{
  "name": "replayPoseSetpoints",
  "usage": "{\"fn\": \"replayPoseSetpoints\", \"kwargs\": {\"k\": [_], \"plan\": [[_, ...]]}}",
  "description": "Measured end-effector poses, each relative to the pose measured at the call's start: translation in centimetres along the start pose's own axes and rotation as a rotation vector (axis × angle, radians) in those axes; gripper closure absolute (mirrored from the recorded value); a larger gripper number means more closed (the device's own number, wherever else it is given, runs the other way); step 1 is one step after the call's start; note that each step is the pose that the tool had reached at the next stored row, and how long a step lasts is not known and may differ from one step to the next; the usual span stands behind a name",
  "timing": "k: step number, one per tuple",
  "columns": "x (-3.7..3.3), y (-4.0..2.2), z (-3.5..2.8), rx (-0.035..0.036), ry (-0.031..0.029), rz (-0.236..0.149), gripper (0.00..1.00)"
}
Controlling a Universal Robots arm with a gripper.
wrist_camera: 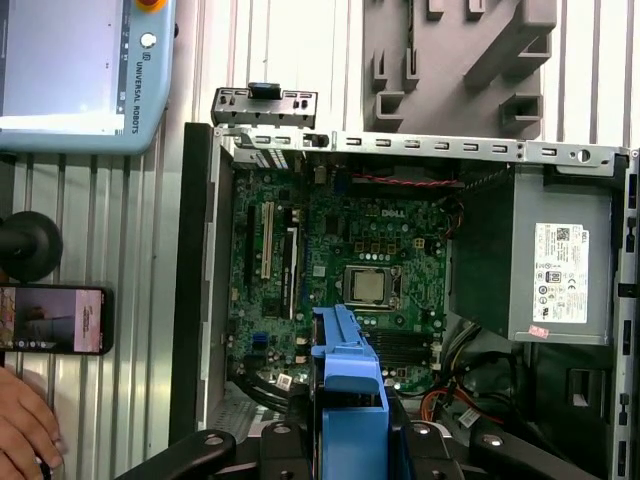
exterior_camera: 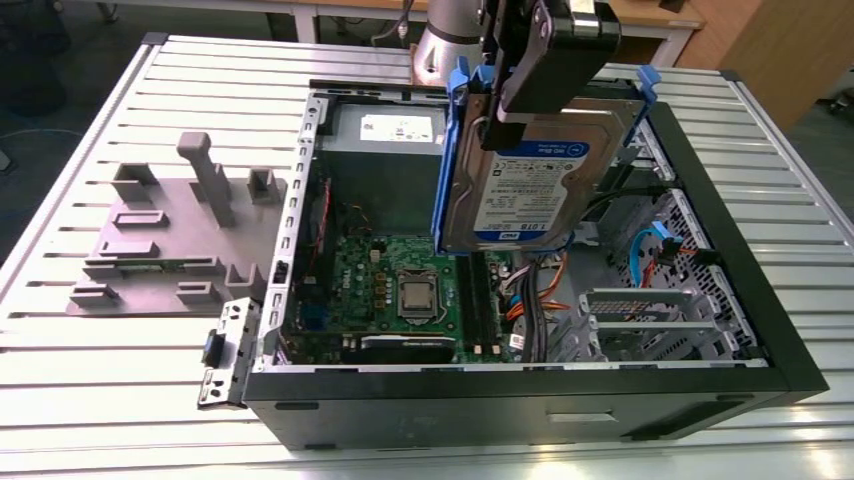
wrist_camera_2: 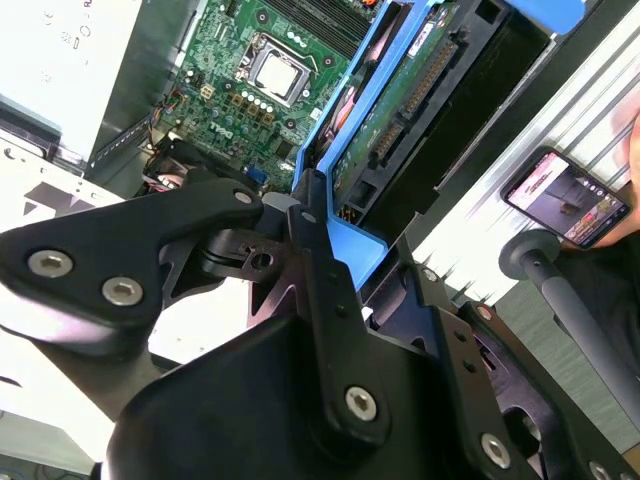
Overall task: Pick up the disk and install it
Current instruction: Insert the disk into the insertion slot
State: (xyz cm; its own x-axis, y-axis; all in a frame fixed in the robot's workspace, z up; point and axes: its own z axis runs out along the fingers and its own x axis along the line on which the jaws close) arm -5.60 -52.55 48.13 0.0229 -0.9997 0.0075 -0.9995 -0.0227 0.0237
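The disk (exterior_camera: 527,190) hangs upright in the air over the open computer case (exterior_camera: 534,395), its white-and-blue label facing the exterior view and its blue carrier rail (exterior_camera: 450,150) around it. My gripper (exterior_camera: 521,115) is shut on the disk's upper end. In the second wrist view the black fingers (wrist_camera_2: 312,235) clamp the blue rail (wrist_camera_2: 350,250), with the disk's green circuit board (wrist_camera_2: 400,110) beyond. The first wrist view looks along the blue rail (wrist_camera: 350,390) down onto the motherboard (wrist_camera: 350,270).
Inside the case are a grey power-supply box (exterior_camera: 387,150), cables and a metal drive cage (exterior_camera: 654,320). A grey fixture plate with upright pegs (exterior_camera: 174,230) lies beside the case. A pendant (wrist_camera: 80,70), a phone (wrist_camera: 55,318) and a person's hand (wrist_camera: 25,425) are nearby.
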Motion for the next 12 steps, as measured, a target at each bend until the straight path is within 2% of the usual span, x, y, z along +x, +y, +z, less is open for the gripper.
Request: {"fn": "replayPoseSetpoints", "kwargs": {"k": [6,10,12], "plan": [[0.15,-0.01,0.01,0.0001,-0.0001,0.0,0.64],[0.99,-0.01,0.13,0.0,0.0001,0.0,0.64],[1.38,-0.21,0.22,0.0001,-0.0001,0.0,0.64]]}}
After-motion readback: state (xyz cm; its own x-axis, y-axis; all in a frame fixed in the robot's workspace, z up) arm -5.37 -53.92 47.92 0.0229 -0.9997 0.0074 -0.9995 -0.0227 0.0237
